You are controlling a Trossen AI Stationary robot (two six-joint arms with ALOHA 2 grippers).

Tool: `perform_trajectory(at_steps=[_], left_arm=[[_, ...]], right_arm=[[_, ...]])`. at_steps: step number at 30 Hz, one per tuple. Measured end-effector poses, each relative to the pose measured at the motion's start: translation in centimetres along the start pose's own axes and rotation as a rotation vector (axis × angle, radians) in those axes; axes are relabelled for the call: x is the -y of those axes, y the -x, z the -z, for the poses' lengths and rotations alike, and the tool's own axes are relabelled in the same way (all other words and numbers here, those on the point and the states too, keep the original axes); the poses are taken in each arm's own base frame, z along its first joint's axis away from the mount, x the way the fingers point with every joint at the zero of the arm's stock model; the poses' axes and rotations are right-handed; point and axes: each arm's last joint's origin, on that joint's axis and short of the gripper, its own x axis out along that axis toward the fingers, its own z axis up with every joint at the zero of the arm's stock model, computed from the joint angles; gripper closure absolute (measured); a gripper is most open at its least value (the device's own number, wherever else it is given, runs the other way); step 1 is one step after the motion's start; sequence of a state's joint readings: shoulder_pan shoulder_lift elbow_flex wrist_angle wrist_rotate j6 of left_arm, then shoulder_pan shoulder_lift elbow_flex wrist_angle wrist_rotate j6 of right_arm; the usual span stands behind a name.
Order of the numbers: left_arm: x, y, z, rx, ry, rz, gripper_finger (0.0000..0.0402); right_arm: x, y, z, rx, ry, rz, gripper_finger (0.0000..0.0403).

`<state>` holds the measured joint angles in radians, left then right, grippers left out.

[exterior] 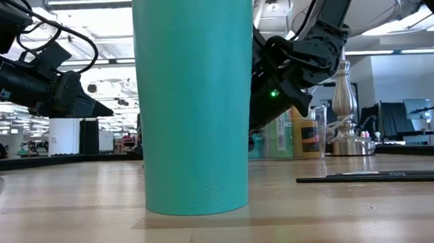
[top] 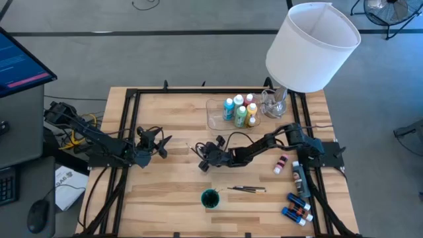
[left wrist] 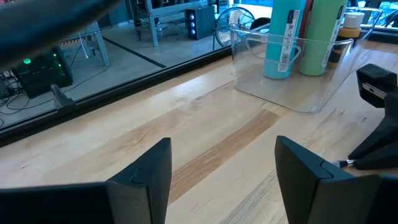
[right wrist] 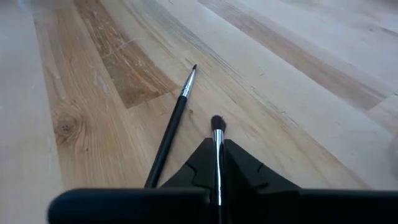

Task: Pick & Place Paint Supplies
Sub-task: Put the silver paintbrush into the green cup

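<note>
Right gripper [right wrist: 217, 163] clamped on a brush [right wrist: 217, 140].
Second brush [right wrist: 171, 131] lay alongside; left gripper [left wrist: 224, 177] stood apart, empty.

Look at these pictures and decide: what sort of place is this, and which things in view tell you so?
Most likely a robotics lab or workshop in a large open room. Two dark robot arms work at a framed wooden table, a computer monitor stands beside it, and the low view shows ceiling lights and equipment racks behind.
</note>
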<state>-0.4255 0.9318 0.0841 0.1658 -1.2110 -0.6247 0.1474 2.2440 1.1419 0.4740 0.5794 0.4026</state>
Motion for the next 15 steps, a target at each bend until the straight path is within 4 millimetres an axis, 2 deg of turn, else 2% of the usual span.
perform_trajectory(at_steps=[5, 11, 15], left_arm=[[0.00, 0.00, 0.00, 0.000, 0.000, 0.000, 0.0215], [0.00, 0.00, 0.00, 0.000, 0.000, 0.000, 0.0215], [0.00, 0.00, 0.00, 0.000, 0.000, 0.000, 0.0215]], right_arm=[[0.21, -0.14, -0.07, -0.002, -0.017, 0.003, 0.0375], [0.19, -0.13, -0.06, -0.002, -0.018, 0.003, 0.0395], [0.21, -0.14, -0.06, -0.001, -0.020, 0.006, 0.0388]])
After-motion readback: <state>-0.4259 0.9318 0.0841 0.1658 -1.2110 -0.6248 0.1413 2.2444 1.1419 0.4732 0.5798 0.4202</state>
